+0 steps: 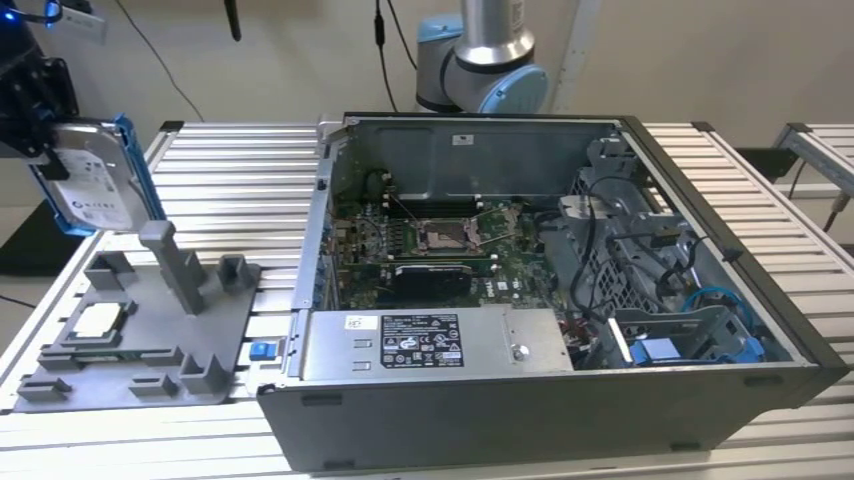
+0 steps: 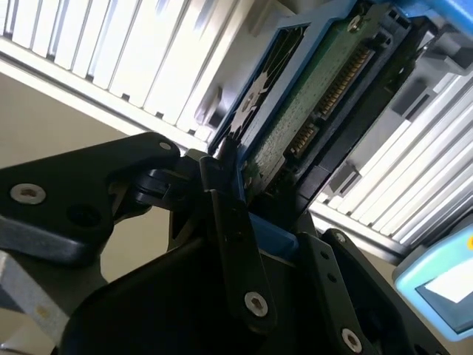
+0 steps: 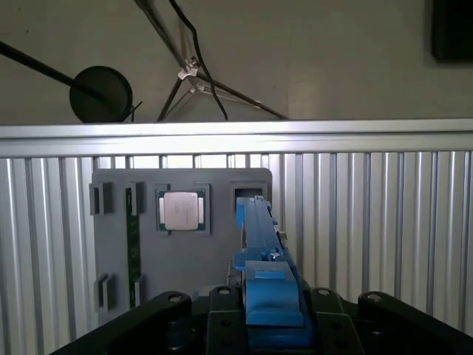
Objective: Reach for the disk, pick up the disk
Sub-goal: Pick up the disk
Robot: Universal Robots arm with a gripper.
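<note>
The slatted table [image 1: 240, 190] spreads beneath the pincer [image 1: 51, 165], and the open computer case [image 1: 534, 420] stands well off to its side. The grey fixture tray [image 1: 220, 330] lies below it. The pincer pinches the disk [image 1: 94, 190], held on edge clear above the tray. A small square chip [image 1: 98, 320] sits in the tray underneath.

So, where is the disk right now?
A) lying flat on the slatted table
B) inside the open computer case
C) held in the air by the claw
C: the disk stands upright in the claw, clear of the gray fixture below it.
</note>
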